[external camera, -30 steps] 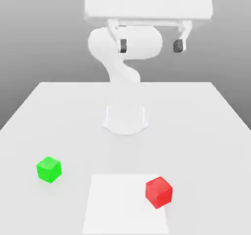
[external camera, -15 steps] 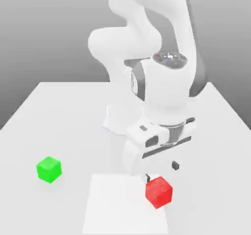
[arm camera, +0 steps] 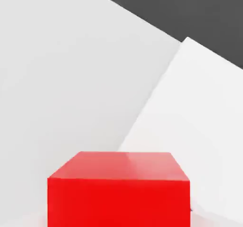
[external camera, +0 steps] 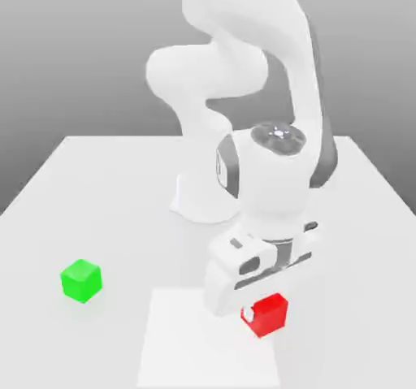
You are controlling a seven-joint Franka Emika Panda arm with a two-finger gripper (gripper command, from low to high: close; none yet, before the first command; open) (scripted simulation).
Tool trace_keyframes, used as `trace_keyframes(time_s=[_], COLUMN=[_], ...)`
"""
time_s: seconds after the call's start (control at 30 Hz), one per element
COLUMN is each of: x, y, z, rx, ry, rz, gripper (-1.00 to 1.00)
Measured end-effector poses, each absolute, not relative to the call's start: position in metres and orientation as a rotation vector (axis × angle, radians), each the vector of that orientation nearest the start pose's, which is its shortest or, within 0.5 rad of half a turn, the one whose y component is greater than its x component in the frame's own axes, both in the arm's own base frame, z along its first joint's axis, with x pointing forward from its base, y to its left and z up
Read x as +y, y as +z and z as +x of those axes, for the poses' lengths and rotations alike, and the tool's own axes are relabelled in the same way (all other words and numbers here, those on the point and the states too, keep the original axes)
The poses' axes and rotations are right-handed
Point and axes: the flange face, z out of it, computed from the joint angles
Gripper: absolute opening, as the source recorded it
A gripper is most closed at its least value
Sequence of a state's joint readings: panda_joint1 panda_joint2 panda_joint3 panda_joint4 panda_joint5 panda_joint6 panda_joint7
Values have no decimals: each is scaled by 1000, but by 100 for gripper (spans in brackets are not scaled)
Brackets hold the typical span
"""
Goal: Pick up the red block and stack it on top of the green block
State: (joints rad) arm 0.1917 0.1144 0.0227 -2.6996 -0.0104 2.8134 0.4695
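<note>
The red block [external camera: 269,315] rests on the table near the front, on the exterior view's right, at the edge of a paler square patch [external camera: 191,343]. My gripper [external camera: 262,292] is lowered right over it, and the white hand covers the block's upper rear part. Seen from the hand view, the red block [arm camera: 118,193] looms very close, its top and one side face showing. The green block [external camera: 81,280] sits alone on the table at the exterior view's left, far from the gripper.
The arm's round base [external camera: 207,196] stands mid-table behind both blocks. The white table [external camera: 106,192] spreads open between the green and red blocks. In the hand view the pale patch [arm camera: 199,126] runs beside the block, with dark floor beyond.
The arm swung down from high above the table to the red block, then dropped lower in the last half second until the hand sits right over the block. Only the red block moved, slightly.
</note>
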Motion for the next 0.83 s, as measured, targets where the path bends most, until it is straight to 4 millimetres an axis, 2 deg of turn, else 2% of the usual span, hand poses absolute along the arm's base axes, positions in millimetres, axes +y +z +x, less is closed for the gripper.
trace_keyframes(time_s=[0.03, 0.13, 0.2, 0.3, 0.37, 0.47, 0.53, 0.7, 0.73, 0.83], x=[83, 2, -55, -121, -158, -213, -226, -230, -230, -230], y=[203, 218, 225, 234, 239, 245, 236, 193, 185, 185], z=[398, 401, 392, 369, 349, 307, 297, 294, 292, 292], rx=[398, 638, 803, 992, 1101, 1283, 1329, 1340, 1343, 1343], ry=[0, -7, -9, -8, -5, 0, -1, -1, 0, 0], rz=[-3118, -3088, -3054, -3000, -2959, -2873, -2845, -2837, -2837, -2837], gripper=[-100, -100, -100, -100, -100, -100, -100, -100, 100, 100])
